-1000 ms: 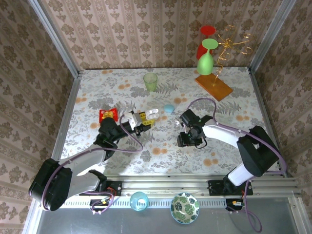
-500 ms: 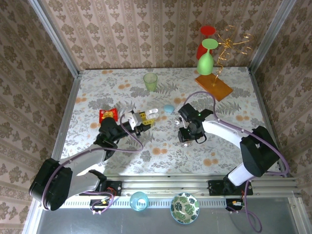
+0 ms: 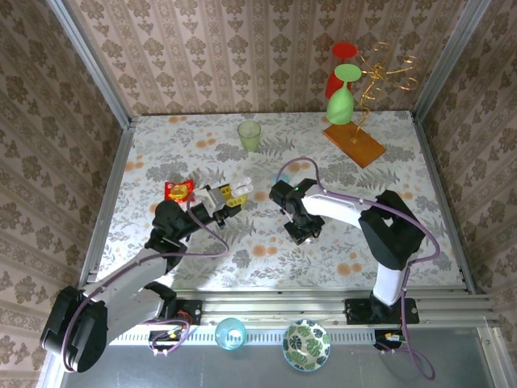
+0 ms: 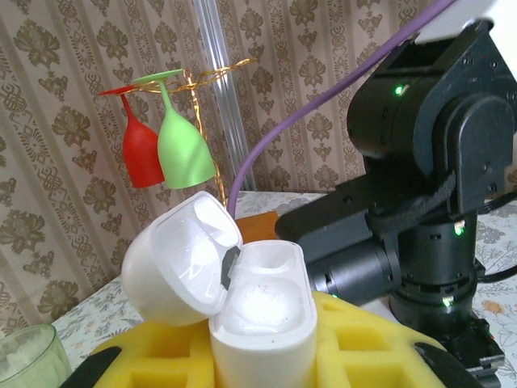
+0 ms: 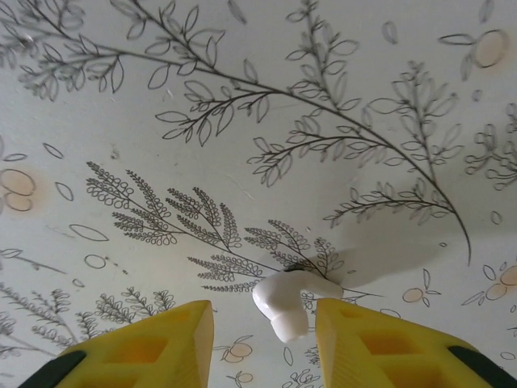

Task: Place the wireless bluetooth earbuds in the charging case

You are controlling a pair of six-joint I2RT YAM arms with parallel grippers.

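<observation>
The white charging case [image 4: 262,323] stands upright with its lid [image 4: 179,259] flipped open and both sockets empty. My left gripper [image 4: 262,368] is shut on its body between yellow foam pads; from above the gripper [image 3: 229,196] sits left of centre, with the case [image 3: 241,187] at its tip. One white earbud [image 5: 289,305] lies on the floral tablecloth between the yellow fingertips [image 5: 153,347] of my right gripper [image 5: 262,343]. Those jaws are open around it, the right pad close beside it. Seen from above, the right gripper [image 3: 292,212] points down at the table's middle.
A green cup [image 3: 250,135] stands at the back. A wire rack on a wooden base [image 3: 355,144] holds a red and a green wine glass at the back right. A red packet [image 3: 178,191] lies left of the left gripper. A blue cup [image 3: 230,333] and patterned bowl [image 3: 306,345] sit in front of the rail.
My right arm has swung left toward the left gripper and its jaws have narrowed. The left gripper has shifted slightly left, still holding the case.
</observation>
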